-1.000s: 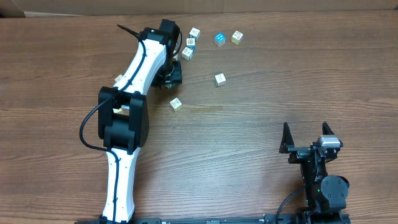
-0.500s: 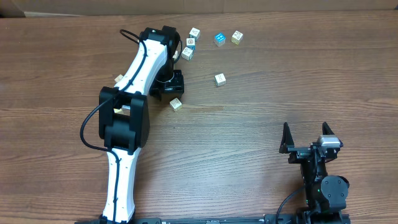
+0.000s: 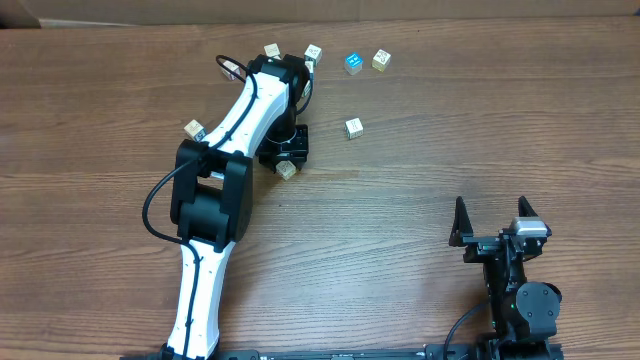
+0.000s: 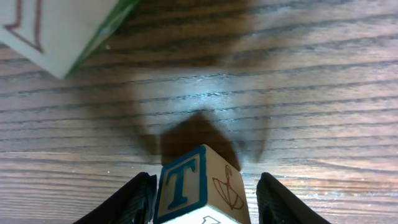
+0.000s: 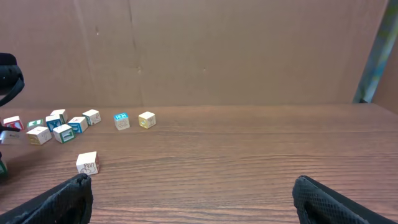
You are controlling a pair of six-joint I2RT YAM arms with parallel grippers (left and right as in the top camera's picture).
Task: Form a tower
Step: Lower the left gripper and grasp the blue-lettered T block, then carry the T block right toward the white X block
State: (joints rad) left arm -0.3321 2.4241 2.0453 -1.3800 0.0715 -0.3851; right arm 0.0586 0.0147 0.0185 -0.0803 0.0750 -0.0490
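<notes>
Brown wood-grain laminate covers the desk (image 3: pixel 450 120), its streaks running left to right with a dull sheen. A flat cardboard-brown wall (image 5: pixel 217 50) closes it off at the far edge. Small pale wooden cubes with square edges and printed faces lie scattered over the far half. Among them are a blue-topped cube (image 3: pixel 352 63), a yellowish cube (image 3: pixel 381 59) just beside it, a whitish cube (image 3: pixel 353 128) alone nearer the middle, and a pale cube (image 3: pixel 194 129) to the left of the arm. More sit in a loose cluster (image 5: pixel 59 127) at the far left of the right wrist view, each lying on the desk by itself. As far as the views show, a cube near the left pincer stands on another, so the tower is begun.

The left arm (image 3: pixel 205 290), smooth white shells between blocky black joints, stretches across to the far middle. Its left pincer (image 4: pixel 206 180) points down over the T cube (image 4: pixel 202 186). This is a cream block with a blue-framed blue letter T on one side and a thin brown umbrella drawing on the next, turned corner-on to the wrist camera. The two rounded black fingers (image 4: pixel 137 199) flank it narrowly, one touching or nearly so, the other with a sliver of gap. They do not grip it yet. At the top left corner of that view another cube's pale face (image 4: pixel 56 28) shows a dark red outline and a green edge.

The right pincer (image 3: pixel 491 210) sits near the right front, well apart from every cube, its black fingers spread wide and holding nothing.
</notes>
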